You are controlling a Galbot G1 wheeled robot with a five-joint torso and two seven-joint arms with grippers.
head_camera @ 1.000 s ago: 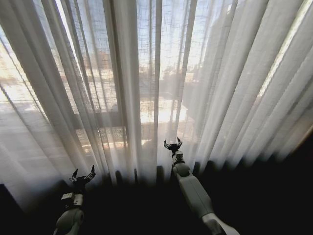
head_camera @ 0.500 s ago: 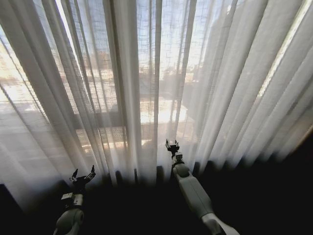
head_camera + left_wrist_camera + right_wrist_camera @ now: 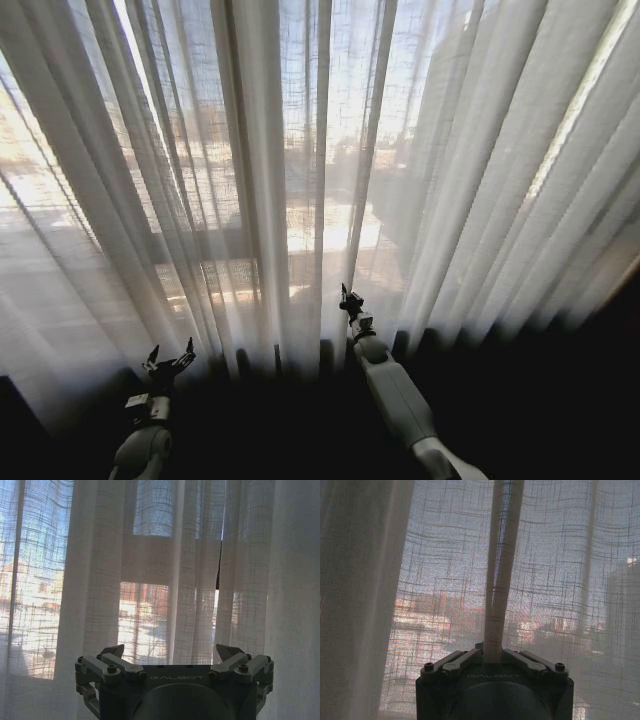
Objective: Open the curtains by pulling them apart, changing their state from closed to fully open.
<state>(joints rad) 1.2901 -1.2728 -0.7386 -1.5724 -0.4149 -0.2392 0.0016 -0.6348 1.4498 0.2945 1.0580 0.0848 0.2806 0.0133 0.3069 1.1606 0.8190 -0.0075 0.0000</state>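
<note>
The curtains (image 3: 330, 170) hang closed across the whole window in front of me, sheer pleated panels reaching far above both arms, with daylight and buildings showing through the weave. In my left wrist view I can see a thin dark slit (image 3: 219, 565) between two panels, which I take to be the meeting edge.

My right arm reaches forward near the middle, and the right pincer (image 3: 349, 301) is clamped on one narrow pleat (image 3: 499, 580); in the right wrist view the fingers are drawn in on that fold, which rises taut and straight from between them. I judge the grasp to be made and the sideways pull to be the step in hand. To do it well I would draw the fold steadily outward to the right, keeping the pincer at the same height so the sheer fabric slides along its rail rather than straining downward, and I would watch that the thin fold does not slip out.

My left pincer (image 3: 170, 362) sits low on the left, fingers spread wide, holding nothing, short of the fabric.
</note>
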